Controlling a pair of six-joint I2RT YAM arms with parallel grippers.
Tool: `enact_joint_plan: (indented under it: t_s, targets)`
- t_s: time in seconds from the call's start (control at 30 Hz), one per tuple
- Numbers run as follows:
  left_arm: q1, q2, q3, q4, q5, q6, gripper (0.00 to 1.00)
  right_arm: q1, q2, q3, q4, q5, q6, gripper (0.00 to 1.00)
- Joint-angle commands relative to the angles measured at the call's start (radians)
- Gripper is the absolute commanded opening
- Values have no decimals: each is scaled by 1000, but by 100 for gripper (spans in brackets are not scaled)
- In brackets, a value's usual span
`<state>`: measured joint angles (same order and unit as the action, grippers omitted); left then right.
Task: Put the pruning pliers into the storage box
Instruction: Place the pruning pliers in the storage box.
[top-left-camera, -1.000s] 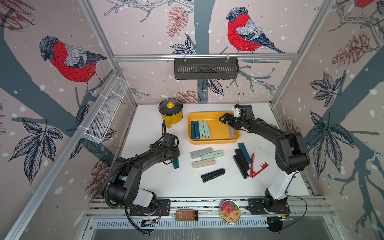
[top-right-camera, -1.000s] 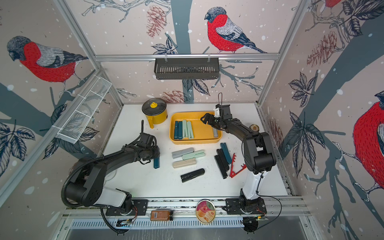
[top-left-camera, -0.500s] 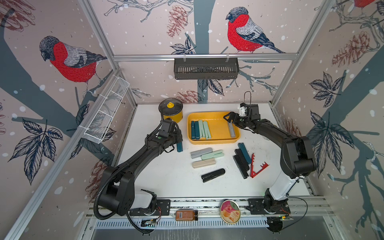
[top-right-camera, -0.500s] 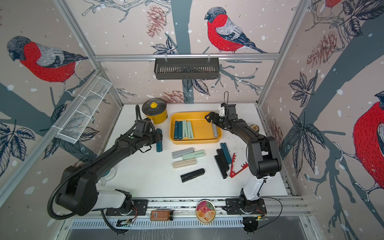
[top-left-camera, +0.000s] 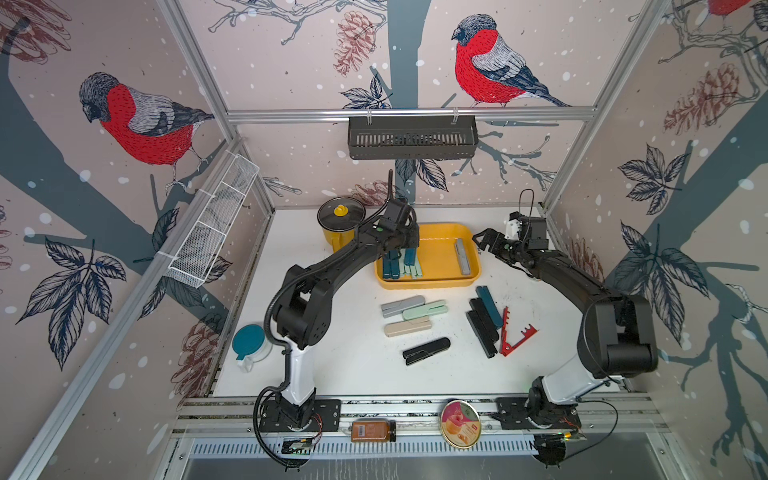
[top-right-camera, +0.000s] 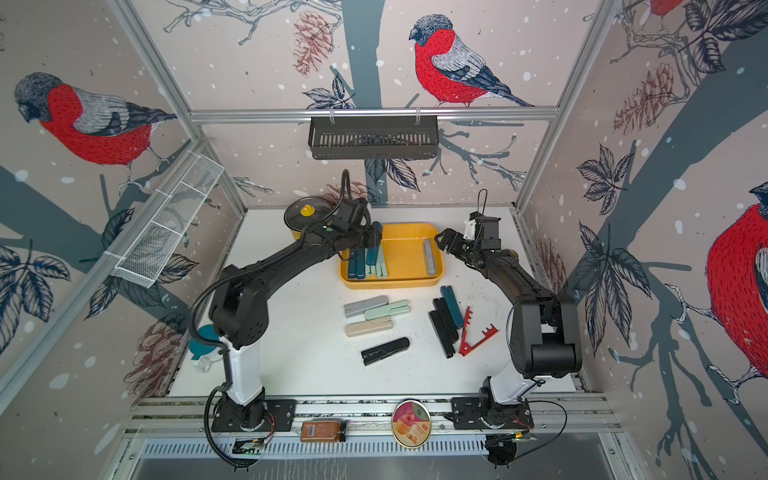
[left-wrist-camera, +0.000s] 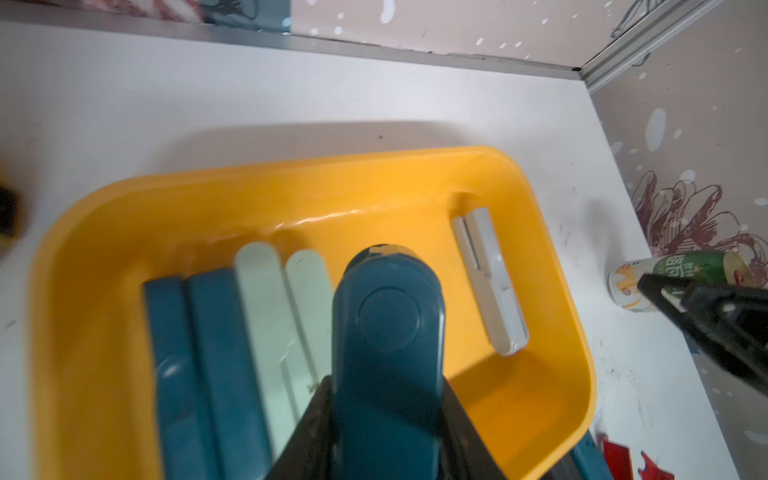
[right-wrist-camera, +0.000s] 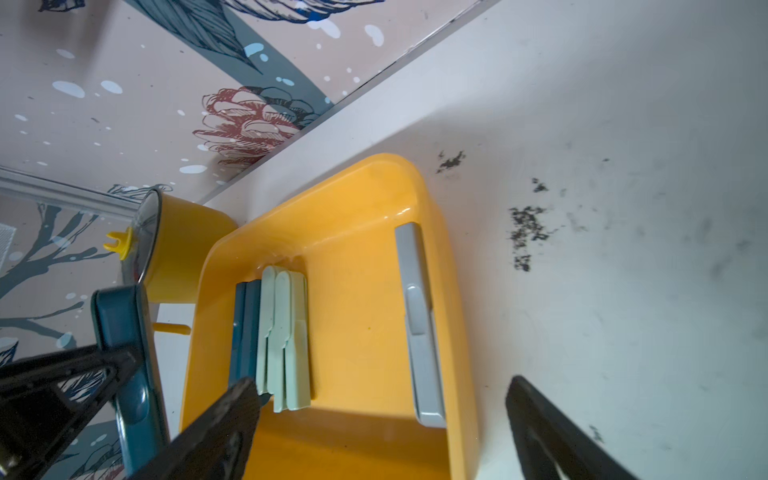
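My left gripper (top-left-camera: 409, 249) (left-wrist-camera: 386, 399) is shut on a teal pruning pliers (left-wrist-camera: 388, 332) (top-right-camera: 375, 239), held above the left part of the yellow storage box (top-left-camera: 432, 284) (left-wrist-camera: 540, 249). In the box lie two teal and mint pliers side by side (right-wrist-camera: 282, 332) and a grey one (right-wrist-camera: 419, 324) along the right wall. My right gripper (top-left-camera: 482, 241) (right-wrist-camera: 382, 386) is open and holds nothing, just outside the box's right rim. On the table lie grey (top-left-camera: 402, 306), mint (top-left-camera: 426, 309), beige (top-left-camera: 407, 327), black (top-left-camera: 426, 351) (top-left-camera: 482, 328), teal (top-left-camera: 489, 305) and red V-shaped (top-left-camera: 513, 334) pliers.
A yellow lidded pot (top-left-camera: 340, 220) stands left of the box, close to my left arm. A black slotted basket (top-left-camera: 411, 137) hangs on the back wall, a white wire basket (top-left-camera: 212, 224) on the left wall. A teal-lidded jar (top-left-camera: 249, 345) sits front left, a can (left-wrist-camera: 673, 278) by the right wall.
My left arm has carried the teal pliers from the table's left side back and over the box. My right gripper, still open, has drawn away to the right of the box.
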<state>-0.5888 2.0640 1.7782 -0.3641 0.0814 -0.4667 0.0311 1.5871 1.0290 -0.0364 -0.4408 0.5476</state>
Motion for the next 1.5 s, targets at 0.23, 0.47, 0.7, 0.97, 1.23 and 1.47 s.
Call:
enact_joint_plan:
  t_s: [0.23,0.47,0.7,0.97,1.23,1.47]
  targets:
    - [-63,449,574,-266,19,1,14,-79,-62,-76,16,-6,-42,94]
    - [-90,498,535,-214,17,-4,15,-115,-77,-107,24,-26,-52,94]
    - [-103,540,543,-239,-48,3,34,-130,-79,-127,41,-48,-46,94]
    - [-109,583,575,-272,-93,12,55,-150,-76,-137,61,-85,-32,94]
    - [-111,588,574,-276,-105,18,36,-170,-75,-156,82,-111,-15,94]
    - [-114,594,572,-286,-122,15,21,-200,-78,-171,86,-120,-17,94]
